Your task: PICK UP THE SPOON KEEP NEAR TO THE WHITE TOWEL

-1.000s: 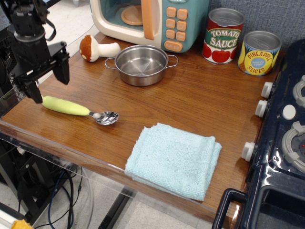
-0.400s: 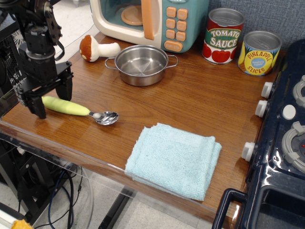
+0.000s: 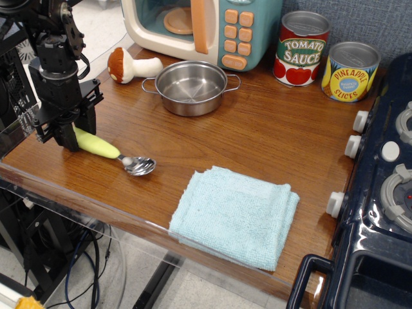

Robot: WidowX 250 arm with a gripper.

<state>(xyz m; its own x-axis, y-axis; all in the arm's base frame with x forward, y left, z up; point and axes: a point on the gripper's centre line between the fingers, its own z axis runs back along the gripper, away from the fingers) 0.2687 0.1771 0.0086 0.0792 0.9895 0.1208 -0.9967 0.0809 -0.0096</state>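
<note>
Observation.image gives you the wooden table point(image 3: 270, 141) first, then the white towel point(image 3: 235, 216) folded near its front edge. Your gripper point(image 3: 69, 133) sits low at the left, fingers clamped on the handle end of the spoon point(image 3: 111, 152) — its bowl rests on the wood, left of the towel and apart from it.

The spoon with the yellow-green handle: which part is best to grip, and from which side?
Grip the spoon by its thick handle, from above, jaws across its width. It lies flat, and the handle is bulkier than the shiny bowl. The gripper is already at the handle's far end.
</note>
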